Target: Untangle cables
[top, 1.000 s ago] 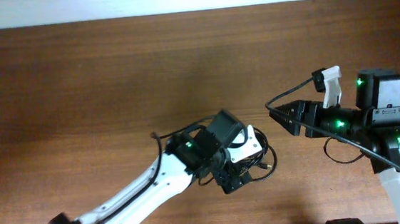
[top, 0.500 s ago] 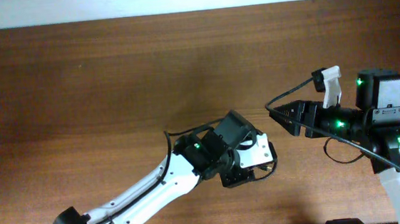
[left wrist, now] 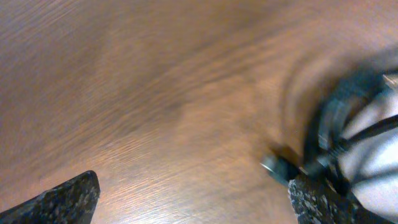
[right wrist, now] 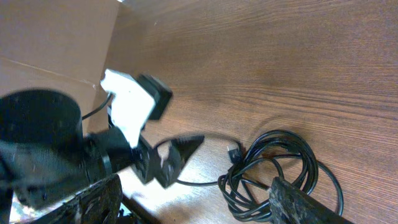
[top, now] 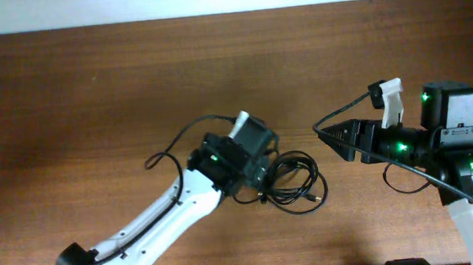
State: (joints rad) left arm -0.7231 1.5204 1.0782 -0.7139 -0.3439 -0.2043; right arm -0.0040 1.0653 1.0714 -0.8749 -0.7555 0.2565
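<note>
Left claw [left wrist: 193, 180]: fingers spread wide, one in each bottom corner of its wrist view, only bare wood between them. Nothing is held. That view is smeared with blur.
- Left arm [top: 159, 223] rises from the near-left edge and slants up and right across the worktop [top: 90, 93]. Its black wrist block is bent over, just left of centre.
- The claw end points right, toward the cables [top: 295, 179].
- The right wrist view shows this claw well above the wood with its tips parted, just left of the bundle. Cannot tell whether a tip touches a cord.

Right claw [right wrist: 196, 183]: fingers set far apart at the bottom left and bottom right of its wrist view, holding nothing.
- From overhead it looks like a single dark wedge pointing left, so the fingers appear stacked one over the other.
- Right arm [top: 467, 165] reaches in level from the right edge, with green lights showing on its joints.
- The tip is up and to the right of the cables and apart from them.

Cables: one loose black tangle of overlapping loops lying flat on the worktop, right of centre and toward the near edge.
- It lies between the two claws.
- A small plug [top: 314, 198] sticks out at the lower right edge of the tangle.
- In the left wrist view the tangle is a blurred dark mass at the right edge.
</note>
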